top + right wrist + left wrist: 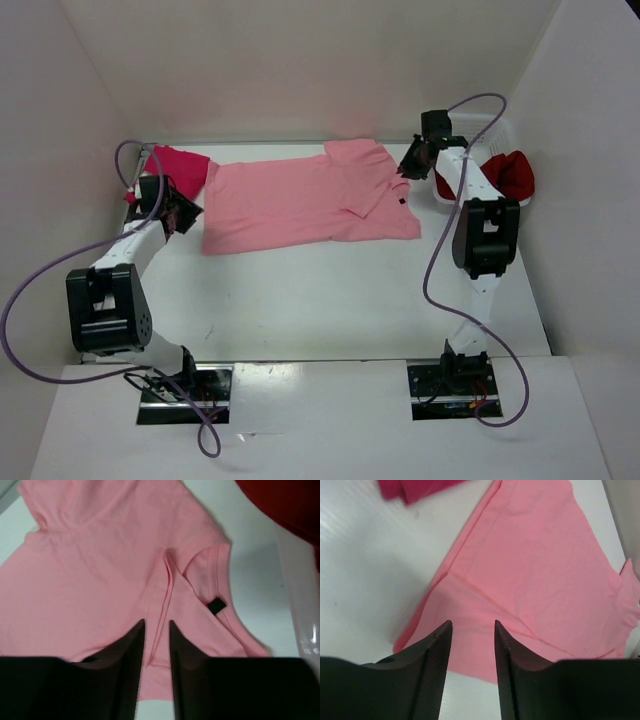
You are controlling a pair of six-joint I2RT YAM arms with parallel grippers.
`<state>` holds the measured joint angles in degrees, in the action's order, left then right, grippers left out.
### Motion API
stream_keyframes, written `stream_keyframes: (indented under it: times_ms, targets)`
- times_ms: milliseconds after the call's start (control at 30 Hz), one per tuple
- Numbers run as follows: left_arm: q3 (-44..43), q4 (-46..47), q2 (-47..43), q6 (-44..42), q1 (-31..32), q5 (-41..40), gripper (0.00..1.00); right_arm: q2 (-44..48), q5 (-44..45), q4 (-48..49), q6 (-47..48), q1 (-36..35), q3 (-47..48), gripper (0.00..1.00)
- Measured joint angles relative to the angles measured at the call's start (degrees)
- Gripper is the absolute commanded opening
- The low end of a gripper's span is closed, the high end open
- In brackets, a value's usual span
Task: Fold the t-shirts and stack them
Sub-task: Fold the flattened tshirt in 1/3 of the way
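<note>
T-shirt [300, 205], light pink, flat on table [300, 300], left gripper [472, 625] over hem, right gripper [156, 623] over collar (left part open, right nearly closed, both empty).

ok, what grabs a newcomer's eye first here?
The light pink t-shirt, spread across the far middle of the table. The left gripper and right gripper hover over its opposite ends, the left part open, the right nearly closed, both holding nothing. A crimson-pink shirt lies far left; a dark red shirt sits in the basket far right.
</note>
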<state>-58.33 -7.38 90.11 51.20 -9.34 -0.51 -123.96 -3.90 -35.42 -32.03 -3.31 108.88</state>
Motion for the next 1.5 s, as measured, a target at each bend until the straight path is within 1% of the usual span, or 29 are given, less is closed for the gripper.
stream_keyframes:
  times_ms: [33,67,100,233,333,400,433,467,500,567,600,667,767,800,867,900,1000,1067,1133,1200,1300,1333,1433,1500]
  targets:
    - [1.5,0.3,-1.8,0.2,0.0,0.3,0.44,2.0,0.0,0.1,0.1,0.0,-1.6,0.16]
    - [3.1,0.3,-3.3,0.4,0.0,0.5,0.38,4.0,-0.2,0.5,0.1,0.0,-3.6,0.02]
    - [5.1,0.4,-4.3,0.8,0.0,0.8,0.37,6.8,-0.4,1.3,0.0,0.0,-6.4,0.00]
    - [12.3,-0.8,-4.8,3.0,-0.2,1.9,0.37,17.5,-0.9,3.7,0.0,0.1,-18.8,0.00]
    - [15.3,-2.2,-4.7,4.4,-0.3,2.5,0.37,22.4,-1.2,5.5,0.2,0.5,-26.3,0.00]
    - [15.7,-2.1,-4.6,4.9,-0.3,2.8,0.37,23.9,-1.3,6.4,0.2,1.6,-31.0,0.06]
    - [15.8,-1.7,-4.6,5.3,-0.3,2.9,0.38,24.2,-1.3,6.9,0.3,2.2,-33.1,0.12]
    - [15.8,-1.2,-4.6,5.9,-0.3,3.0,0.40,24.3,-1.2,7.1,0.4,3.1,-35.3,0.25]
    - [15.9,-0.9,-4.5,6.2,-0.4,3.0,0.41,24.3,-1.2,7.5,0.4,3.8,-37.2,0.31]
    - [15.9,-0.2,-4.2,6.6,-0.7,3.0,0.41,24.2,-1.0,7.5,0.5,4.7,-40.2,0.41]
    - [15.9,0.2,-3.9,7.0,-0.7,2.9,0.41,24.1,-0.9,7.5,0.6,5.2,-41.2,0.48]
    - [16.0,1.4,-2.7,7.6,-0.8,2.9,0.41,24.0,-0.8,7.7,0.5,5.5,-41.9,0.50]
    - [15.9,3.1,-0.1,8.6,-1.1,3.5,0.35,23.3,-0.9,9.5,0.3,5.6,-41.9,0.50]
    - [15.9,3.9,0.2,8.9,-1.3,3.4,0.28,22.8,-1.0,10.0,0.1,5.6,-41.9,0.50]
    - [16.0,4.6,0.7,9.2,-1.4,3.4,0.23,21.8,-1.1,10.6,-0.7,5.6,-42.0,0.50]
    - [16.0,4.9,0.9,9.2,-1.4,3.4,0.18,21.4,-1.1,11.2,-1.2,5.6,-42.1,0.50]
    - [16.0,5.3,1.2,9.0,-1.4,3.3,0.12,20.9,-1.1,12.8,-2.8,5.6,-43.4,0.50]
    - [15.9,5.9,1.6,9.0,-1.4,3.3,0.07,20.9,-1.1,14.1,-3.8,5.6,-44.7,0.46]
    - [15.8,6.2,1.9,9.0,-1.4,3.4,0.04,20.9,-0.9,15.9,-4.8,5.6,-45.6,0.43]
    - [15.6,6.6,2.3,8.9,-1.4,3.5,0.00,20.9,-0.9,17.2,-5.9,5.6,-45.9,0.37]
    - [15.0,7.0,2.8,8.8,-1.4,3.7,0.00,20.3,-0.8,19.1,-7.4,5.6,-46.0,0.23]
    - [14.9,7.0,3.0,8.6,-1.4,3.7,0.00,20.2,-0.8,19.5,-7.8,5.6,-46.0,0.13]
    - [14.8,7.0,3.0,7.9,-1.4,3.7,0.00,20.1,-0.3,20.4,-8.2,5.5,-46.3,0.04]
    - [14.8,7.0,2.9,7.3,-1.4,3.6,0.00,20.3,0.0,20.7,-8.5,5.5,-46.5,0.03]
